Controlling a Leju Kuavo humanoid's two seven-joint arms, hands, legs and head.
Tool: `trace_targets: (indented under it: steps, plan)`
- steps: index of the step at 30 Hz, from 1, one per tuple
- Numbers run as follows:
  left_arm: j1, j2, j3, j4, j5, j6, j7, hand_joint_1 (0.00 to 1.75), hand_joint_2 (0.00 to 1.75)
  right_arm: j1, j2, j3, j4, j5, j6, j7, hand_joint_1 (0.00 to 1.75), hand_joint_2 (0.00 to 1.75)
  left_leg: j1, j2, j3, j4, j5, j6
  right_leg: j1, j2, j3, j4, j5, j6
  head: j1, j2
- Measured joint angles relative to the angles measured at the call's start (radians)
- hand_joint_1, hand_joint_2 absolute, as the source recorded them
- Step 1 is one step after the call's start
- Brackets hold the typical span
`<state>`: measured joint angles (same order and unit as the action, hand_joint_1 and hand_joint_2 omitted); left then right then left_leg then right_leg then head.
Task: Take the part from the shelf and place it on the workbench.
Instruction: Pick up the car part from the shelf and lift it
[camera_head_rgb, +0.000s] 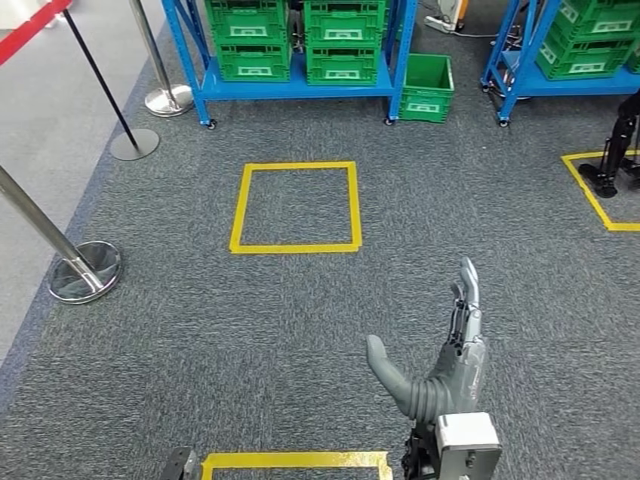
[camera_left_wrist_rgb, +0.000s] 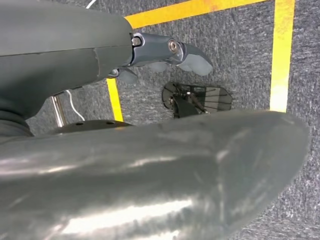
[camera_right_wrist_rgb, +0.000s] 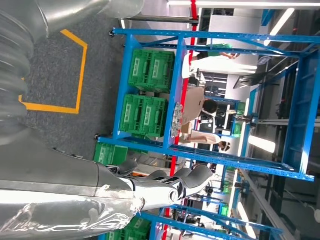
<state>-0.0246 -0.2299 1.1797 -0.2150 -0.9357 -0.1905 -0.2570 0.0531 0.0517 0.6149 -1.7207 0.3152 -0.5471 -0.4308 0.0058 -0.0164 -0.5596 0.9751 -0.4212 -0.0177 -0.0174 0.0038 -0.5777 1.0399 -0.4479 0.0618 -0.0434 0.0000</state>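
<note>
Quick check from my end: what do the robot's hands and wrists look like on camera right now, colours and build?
In the head view the right hand is grey, with a thick ribbed thumb, darker jointed fingers and a pale boxy wrist block behind it. The right wrist view shows a ribbed grey cover and a glossy silver-grey shell. The left hand has blue-grey fingers with metal screws and a smooth grey shell.

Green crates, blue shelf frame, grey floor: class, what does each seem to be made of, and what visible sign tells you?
Green crates: probably moulded plastic, matt, with ribbed, slotted walls.
Blue shelf frame: likely painted metal, with thin straight beams and an even, slightly glossy coat.
Grey floor: looks like short-pile carpet, with a speckled, fibrous texture and yellow tape lines stuck on it.
</note>
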Motion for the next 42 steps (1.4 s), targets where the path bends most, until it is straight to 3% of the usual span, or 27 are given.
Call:
trace_targets:
  steps: [3, 5, 7, 9, 10, 11, 12, 14, 15, 17, 20, 22, 24, 25, 26, 27, 30, 32, 34, 42]
  plan:
    - [-0.001, 0.0, 0.009, 0.001, 0.007, -0.007, 0.0, 0.0, 0.0, 0.0, -0.001, 0.0, 0.001, 0.0, 0.0, 0.0, 0.0, 1.75, 0.001, -0.003, -0.004, 0.003, 0.001, -0.016, 0.005, 0.006, 0.006, -0.017, 0.001, -0.021, -0.002, 0.0]
    - [-0.001, 0.0, 0.014, 0.001, 0.01, -0.009, 0.0, 0.0, 0.0, 0.0, -0.001, 0.001, 0.001, 0.0, -0.001, 0.0, 0.0, 1.75, 0.004, 0.0, -0.011, 0.019, -0.014, -0.026, 0.005, 0.004, 0.005, -0.017, 0.002, -0.035, -0.005, 0.0]
    - [-0.003, 0.0, 0.016, 0.001, 0.013, -0.01, 0.0, 0.0, 0.0, 0.0, -0.001, 0.002, 0.001, 0.001, -0.001, 0.0, 0.0, 1.75, 0.005, 0.003, -0.055, 0.111, -0.068, -0.035, 0.002, 0.001, 0.005, -0.019, 0.003, -0.044, -0.01, 0.0]
    - [-0.003, 0.0, 0.017, 0.001, 0.014, -0.01, 0.0, 0.0, 0.0, 0.001, -0.001, 0.003, 0.002, 0.0, -0.001, 0.0, 0.0, 1.75, 0.005, 0.004, -0.124, 0.251, -0.128, -0.04, 0.002, -0.002, 0.003, -0.019, 0.003, -0.047, -0.014, 0.0]
    - [-0.003, 0.0, 0.017, 0.001, 0.014, -0.01, 0.0, 0.0, 0.0, 0.001, -0.002, 0.004, 0.003, 0.0, -0.001, 0.0, 0.0, 1.75, 0.006, 0.004, -0.146, 0.293, -0.137, -0.04, 0.002, -0.003, 0.003, -0.018, 0.003, -0.048, -0.014, 0.0]
    - [-0.002, 0.0, 0.017, 0.001, 0.014, -0.009, 0.0, 0.0, 0.0, 0.001, -0.002, 0.005, 0.004, 0.0, -0.001, 0.0, 0.0, 1.75, 0.006, 0.004, -0.15, 0.298, -0.125, -0.04, 0.002, -0.004, 0.003, -0.018, 0.003, -0.047, -0.014, 0.0]
    - [-0.002, 0.0, 0.017, 0.001, 0.014, -0.008, 0.0, 0.0, 0.0, 0.001, -0.002, 0.006, 0.004, 0.0, -0.001, 0.0, 0.0, 1.75, 0.007, 0.005, -0.133, 0.262, -0.096, -0.04, 0.0, -0.004, 0.005, -0.018, 0.002, -0.046, -0.014, 0.0]
    - [-0.004, -0.001, 0.017, 0.001, 0.014, -0.007, 0.0, 0.0, 0.0, 0.001, -0.002, 0.008, 0.004, 0.0, -0.001, 0.0, 0.0, 1.75, 0.009, 0.01, -0.065, 0.126, -0.029, -0.042, 0.0, -0.003, 0.007, -0.017, 0.0, -0.038, -0.017, 0.0]
    - [-0.006, -0.001, 0.017, 0.002, 0.014, -0.006, 0.0, 0.0, 0.0, 0.0, -0.002, 0.009, 0.004, 0.0, -0.001, 0.0, 0.0, 1.75, 0.01, 0.011, -0.036, 0.069, -0.011, -0.04, 0.002, -0.002, 0.007, -0.016, -0.001, -0.032, -0.02, 0.0]
    - [-0.008, -0.003, 0.017, 0.002, 0.014, -0.004, 0.0, 0.0, 0.0, 0.0, -0.002, 0.009, 0.004, 0.0, -0.001, 0.0, 0.0, 1.75, 0.008, 0.012, -0.016, 0.02, -0.007, -0.029, 0.006, -0.001, 0.005, -0.018, 0.0, -0.019, -0.022, 0.0]
    - [-0.006, -0.005, 0.018, 0.002, 0.014, 0.007, 0.0, 0.0, 0.0, 0.0, -0.002, 0.011, 0.005, 0.0, -0.001, 0.0, 0.0, 1.75, 0.006, 0.01, -0.017, 0.015, -0.004, -0.002, 0.002, -0.001, 0.004, -0.017, -0.006, -0.003, -0.017, 0.0]
    - [-0.006, -0.006, 0.018, 0.002, 0.014, 0.014, 0.0, 0.0, 0.0, -0.001, -0.002, 0.012, 0.005, 0.0, 0.0, 0.0, 0.0, 1.75, 0.004, 0.01, -0.016, 0.013, -0.002, 0.012, 0.002, -0.001, -0.033, 0.062, -0.053, 0.001, -0.013, 0.0]
    - [-0.006, -0.006, 0.019, 0.002, 0.014, 0.017, 0.0, 0.0, 0.0, -0.001, -0.004, 0.014, 0.007, -0.001, 0.0, 0.0, 0.0, 1.75, -0.003, 0.01, -0.016, 0.013, -0.004, 0.02, 0.006, -0.001, -0.101, 0.205, -0.116, -0.002, -0.009, 0.0]
    - [-0.006, -0.006, 0.019, 0.002, 0.014, 0.018, 0.0, 0.0, 0.0, -0.001, -0.005, 0.015, 0.008, -0.001, 0.001, 0.0, 0.0, 1.75, -0.006, 0.01, -0.016, 0.013, -0.004, 0.022, 0.008, -0.001, -0.128, 0.256, -0.131, -0.004, -0.008, 0.0]
    - [-0.005, -0.005, 0.02, 0.002, 0.013, 0.019, 0.0, 0.0, 0.0, -0.001, -0.006, 0.016, 0.009, -0.002, 0.001, 0.0, 0.0, 1.75, -0.01, 0.009, -0.015, 0.014, -0.005, 0.023, 0.011, -0.001, -0.138, 0.272, -0.126, -0.008, -0.008, 0.0]
    - [-0.005, -0.006, 0.02, 0.002, 0.012, 0.02, 0.0, 0.0, 0.0, -0.001, -0.006, 0.016, 0.01, -0.002, 0.001, 0.0, 0.0, 1.75, -0.013, 0.007, -0.013, 0.014, -0.005, 0.024, 0.014, -0.001, -0.127, 0.245, -0.101, -0.014, -0.008, 0.0]
    - [-0.007, -0.006, 0.021, 0.002, 0.005, 0.025, 0.0, 0.0, 0.0, -0.003, -0.007, 0.017, 0.011, -0.005, 0.003, 0.0, 0.0, 1.75, -0.019, 0.003, -0.007, 0.015, -0.008, 0.023, 0.025, -0.001, -0.03, 0.045, -0.009, -0.036, -0.008, 0.0]
    - [-0.008, -0.007, 0.021, 0.002, 0.003, 0.033, -0.002, 0.0, 0.0, -0.004, -0.007, 0.017, 0.011, -0.011, 0.006, 0.002, 0.0, 0.87, -0.023, 0.002, -0.01, 0.018, -0.01, 0.023, 0.027, -0.001, -0.002, -0.014, 0.005, -0.037, -0.009, 0.0]
    - [-0.008, -0.007, 0.021, 0.002, 0.002, 0.037, -0.003, 0.0, 0.0, -0.003, -0.007, 0.018, 0.012, -0.018, 0.01, 0.002, 0.0, 0.0, -0.024, 0.003, -0.012, 0.019, -0.009, 0.024, 0.026, 0.001, -0.002, -0.019, 0.009, -0.031, -0.009, 0.0]
    - [-0.009, -0.006, 0.022, 0.002, 0.0, 0.047, -0.007, 0.0, 0.0, -0.002, -0.008, 0.017, 0.012, -0.021, -0.024, -0.014, 0.0, 0.0, -0.022, 0.003, -0.011, 0.008, 0.0, 0.012, 0.029, 0.001, -0.007, -0.018, 0.01, -0.039, -0.009, 0.0]
